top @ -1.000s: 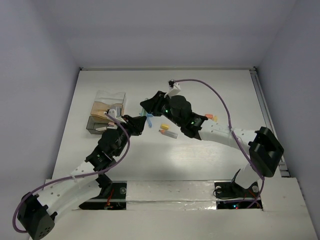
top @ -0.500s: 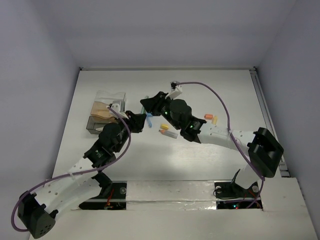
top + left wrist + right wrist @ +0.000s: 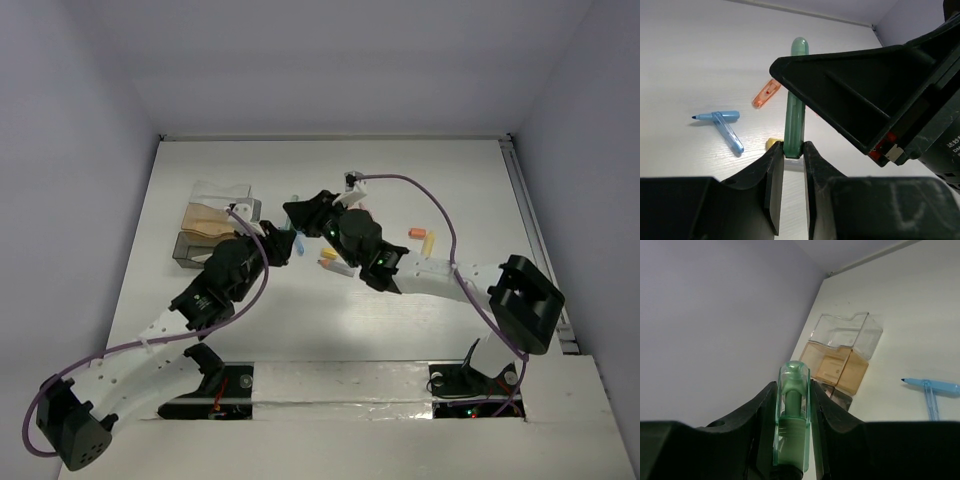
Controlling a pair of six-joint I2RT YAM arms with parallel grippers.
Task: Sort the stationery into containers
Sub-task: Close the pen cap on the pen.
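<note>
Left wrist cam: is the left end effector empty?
No, the left end effector is clamped on one end of the green marker.

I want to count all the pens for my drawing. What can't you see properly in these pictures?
- Top view: the green pen is almost hidden under the left gripper and right gripper, both clamped on it.
- Left wrist view: a yellow piece sits mostly behind a gripper finger; what it is, unclear.
- Right wrist view: the grey container is half behind a finger; contents don't show.
</note>
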